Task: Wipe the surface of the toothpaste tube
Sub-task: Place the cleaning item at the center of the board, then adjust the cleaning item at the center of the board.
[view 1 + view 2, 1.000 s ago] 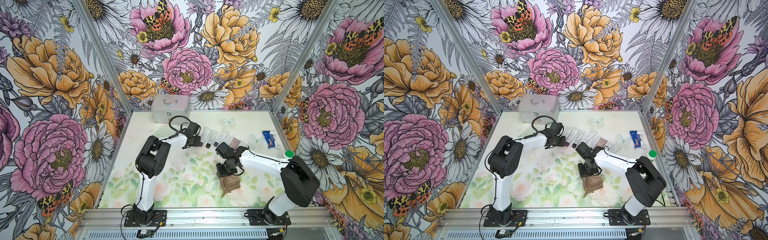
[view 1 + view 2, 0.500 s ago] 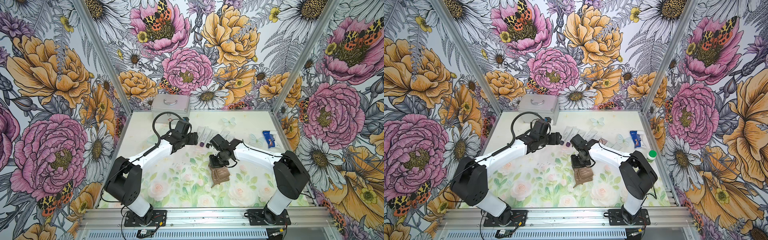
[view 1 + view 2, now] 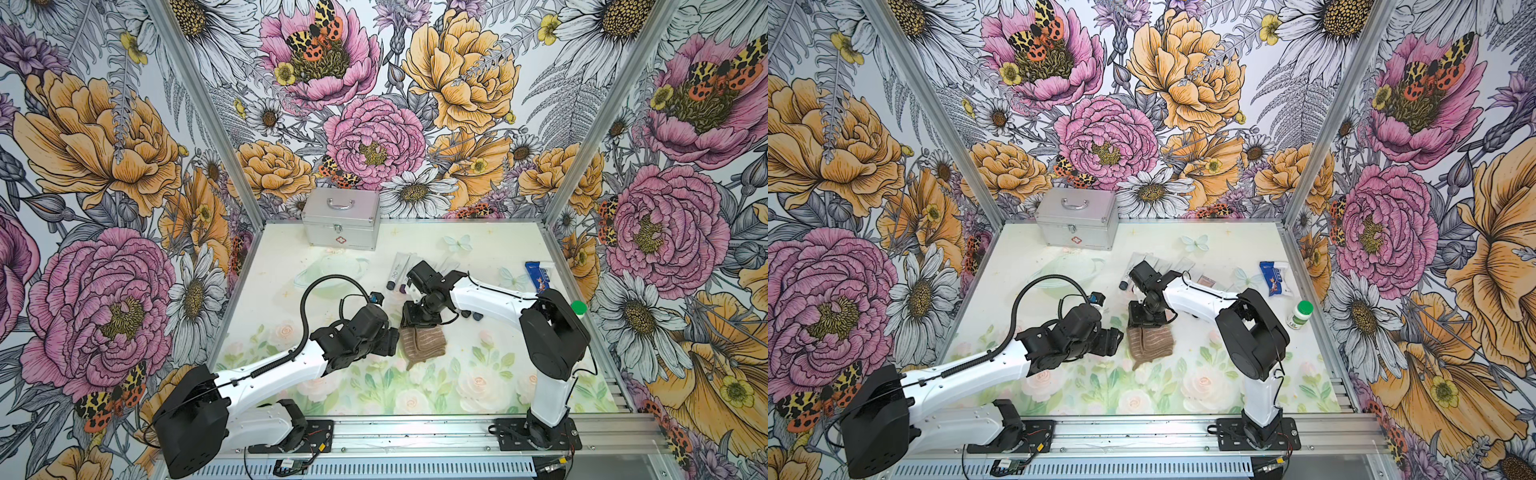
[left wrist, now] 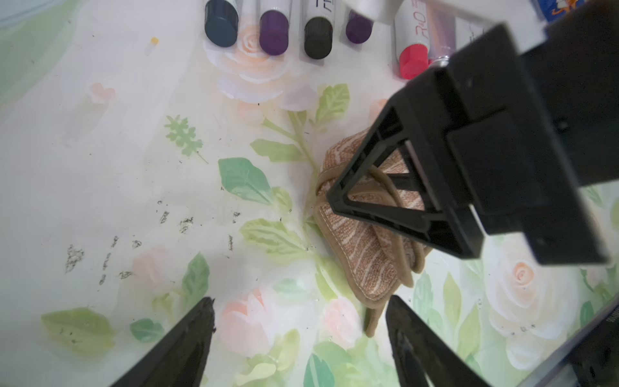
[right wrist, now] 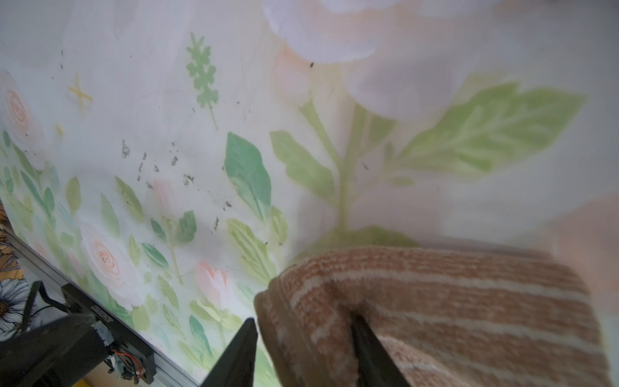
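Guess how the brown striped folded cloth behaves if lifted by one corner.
Likely floppy: the brown striped folded cloth lies in soft uneven folds with a loose tail, so it should unfold and drape. Its ribbed weave, clear in the right wrist view, probably resists slipping.

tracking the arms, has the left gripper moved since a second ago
Yes. The left gripper has pulled away from the silver case toward the front rail, and is now open beside the brown striped cloth.

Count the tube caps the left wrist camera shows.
5, in a row: dark teal cap, purple cap, black cap, second purple cap, red cap. The right gripper may hide more.
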Controlling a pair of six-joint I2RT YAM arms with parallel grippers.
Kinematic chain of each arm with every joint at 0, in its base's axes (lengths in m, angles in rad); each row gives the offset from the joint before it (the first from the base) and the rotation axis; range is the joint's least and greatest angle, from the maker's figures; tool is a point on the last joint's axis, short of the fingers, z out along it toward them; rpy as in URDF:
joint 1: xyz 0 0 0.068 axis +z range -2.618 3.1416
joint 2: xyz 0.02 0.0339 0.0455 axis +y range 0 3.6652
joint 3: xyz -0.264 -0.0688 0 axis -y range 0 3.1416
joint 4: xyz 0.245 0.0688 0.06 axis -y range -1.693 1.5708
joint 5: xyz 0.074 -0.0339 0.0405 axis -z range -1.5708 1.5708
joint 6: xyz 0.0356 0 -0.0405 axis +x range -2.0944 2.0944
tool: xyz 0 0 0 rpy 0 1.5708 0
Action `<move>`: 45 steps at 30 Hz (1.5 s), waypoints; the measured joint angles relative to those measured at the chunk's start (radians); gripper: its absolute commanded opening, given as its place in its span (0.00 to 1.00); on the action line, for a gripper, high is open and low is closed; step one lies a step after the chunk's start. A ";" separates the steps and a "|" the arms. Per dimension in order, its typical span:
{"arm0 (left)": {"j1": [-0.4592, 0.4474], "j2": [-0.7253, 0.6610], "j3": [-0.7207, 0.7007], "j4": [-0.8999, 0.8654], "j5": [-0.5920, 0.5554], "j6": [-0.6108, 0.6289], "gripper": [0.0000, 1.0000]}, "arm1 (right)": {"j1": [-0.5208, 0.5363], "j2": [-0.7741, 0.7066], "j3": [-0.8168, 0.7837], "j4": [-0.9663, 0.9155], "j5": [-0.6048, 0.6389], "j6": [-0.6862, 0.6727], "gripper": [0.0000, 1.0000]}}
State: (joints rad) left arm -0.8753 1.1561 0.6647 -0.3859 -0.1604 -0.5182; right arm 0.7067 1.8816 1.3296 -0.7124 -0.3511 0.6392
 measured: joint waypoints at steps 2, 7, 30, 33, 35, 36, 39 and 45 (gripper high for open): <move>-0.002 -0.026 -0.001 0.000 -0.008 -0.008 0.81 | 0.000 0.001 0.011 -0.001 -0.011 0.003 0.61; -0.006 -0.035 -0.001 -0.001 -0.013 -0.011 0.82 | 0.000 -0.003 0.031 0.004 -0.023 0.004 0.61; -0.167 0.263 0.098 0.131 -0.072 -0.027 0.58 | -0.053 -0.145 -0.083 0.017 -0.048 0.011 0.23; -0.175 0.301 0.098 0.149 -0.077 -0.034 0.48 | -0.061 -0.145 -0.082 0.027 -0.059 0.013 0.19; -0.181 0.325 0.098 0.153 -0.082 -0.039 0.37 | -0.061 -0.145 -0.082 0.028 -0.067 0.016 0.17; -0.181 0.337 0.098 0.153 -0.084 -0.042 0.34 | -0.061 -0.145 -0.081 0.030 -0.069 0.016 0.15; -0.182 0.370 0.100 0.155 -0.088 -0.051 0.25 | -0.061 -0.145 -0.081 0.036 -0.074 0.021 0.10; -0.181 0.407 0.100 0.158 -0.097 -0.057 0.16 | -0.076 -0.145 -0.081 0.038 -0.084 0.023 0.11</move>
State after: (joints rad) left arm -1.0565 1.5635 0.7650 -0.2276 -0.2577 -0.5751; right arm 0.6304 1.7370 1.2484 -0.6746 -0.4351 0.6617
